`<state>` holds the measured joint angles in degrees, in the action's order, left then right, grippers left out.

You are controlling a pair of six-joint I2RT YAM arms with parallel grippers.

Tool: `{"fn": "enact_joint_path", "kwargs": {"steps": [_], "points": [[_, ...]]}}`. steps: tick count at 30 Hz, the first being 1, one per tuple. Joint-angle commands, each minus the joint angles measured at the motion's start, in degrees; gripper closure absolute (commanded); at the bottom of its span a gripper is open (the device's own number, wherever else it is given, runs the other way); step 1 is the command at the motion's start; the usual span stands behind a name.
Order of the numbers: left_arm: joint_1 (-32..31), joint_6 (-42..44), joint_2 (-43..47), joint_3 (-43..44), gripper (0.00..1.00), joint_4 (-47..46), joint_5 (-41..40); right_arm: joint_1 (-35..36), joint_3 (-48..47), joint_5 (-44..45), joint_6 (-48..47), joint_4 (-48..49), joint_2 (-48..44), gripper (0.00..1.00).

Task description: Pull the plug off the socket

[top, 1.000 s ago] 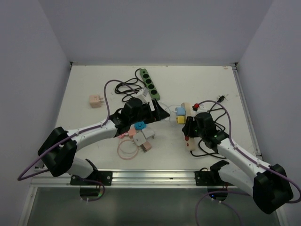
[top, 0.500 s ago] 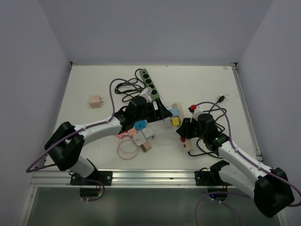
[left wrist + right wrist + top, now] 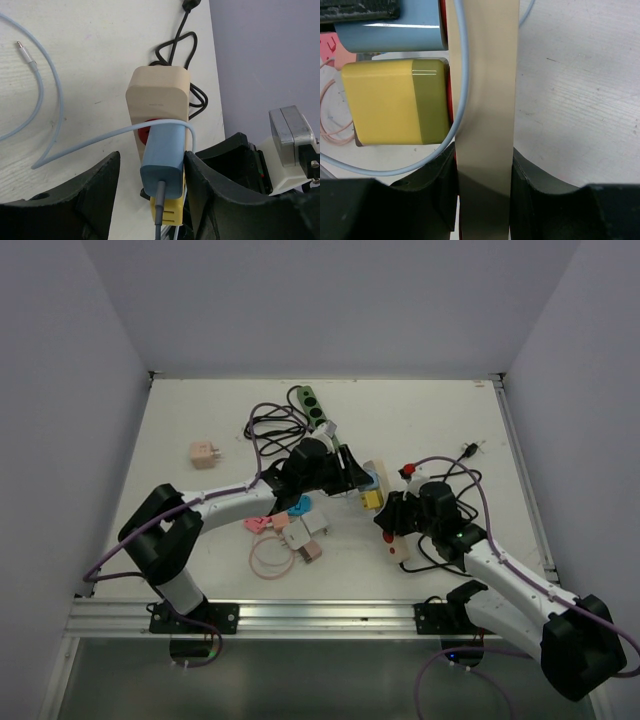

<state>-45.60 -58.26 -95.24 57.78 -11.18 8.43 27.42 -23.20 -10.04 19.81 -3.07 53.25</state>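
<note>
Socket: a beige power strip (image 3: pixel 378 467) is held up off the desk (image 3: pixel 200 410) between the two arms, right of the middle, running from far to near.
Plug: a blue plug (image 3: pixel 165 160) sits in the power strip's face, over a red outlet, with a grey lead coming out of its back.
Second plug: a yellow plug (image 3: pixel 390 102) sits in the next outlet, just beside the blue one on the near side.
Left gripper (image 3: pixel 152 161): its jaws are parted and straddle the blue plug. The right finger lies against the plug's side and a gap shows at the left one, so the plug is not clamped.
Right gripper (image 3: pixel 485 186): its jaws are closed tight on the power strip, one finger pressed to each long side, close by the yellow plug.
Cables: a pale blue cable (image 3: pixel 55 100) loops over the power strip by the blue plug, and a black cord (image 3: pixel 175 45) coils to the strip's right.
Elsewhere on the desk: a green power strip (image 3: pixel 313 408) at the back, a pink adapter (image 3: pixel 205 454) to the left, and a pink cable loop (image 3: pixel 270 558) near the front edge.
</note>
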Motion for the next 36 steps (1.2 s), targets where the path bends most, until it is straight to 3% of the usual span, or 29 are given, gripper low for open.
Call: {"fn": "enact_joint_path", "kwargs": {"steps": [1, 3, 5, 6, 9, 19, 36], "points": [[-0.71, -0.28, -0.91, 2.43, 0.44, -1.39, 0.28, 0.53, -0.97, -0.68, -0.83, 6.32, -0.35, 1.00], [-0.80, -0.10, -1.17, 2.60, 0.44, -2.00, 0.28, 0.70, -0.88, -0.77, -0.83, 6.41, -0.26, 1.00], [-0.89, 0.08, -1.44, 2.86, 0.52, -2.27, 0.36, 0.88, -1.14, -0.59, -0.92, 6.41, 0.01, 1.00], [-0.80, 0.08, -1.44, 2.87, 0.67, -2.44, 0.36, 1.06, -1.14, -0.33, -0.83, 6.15, 0.01, 1.00], [-0.89, 0.08, -0.30, 2.17, 1.00, -2.44, -0.25, 1.06, -1.14, 2.38, -0.39, 5.10, -0.17, 1.00], [1.83, 0.25, 8.31, -0.83, 1.00, 3.70, -1.75, 0.53, -2.64, 22.59, 6.28, -4.57, 3.88, 1.00], [6.58, 0.00, 16.23, -0.91, 1.00, 15.13, -4.03, -0.79, -6.24, 33.23, 14.37, -14.85, 10.73, 1.00]]}}
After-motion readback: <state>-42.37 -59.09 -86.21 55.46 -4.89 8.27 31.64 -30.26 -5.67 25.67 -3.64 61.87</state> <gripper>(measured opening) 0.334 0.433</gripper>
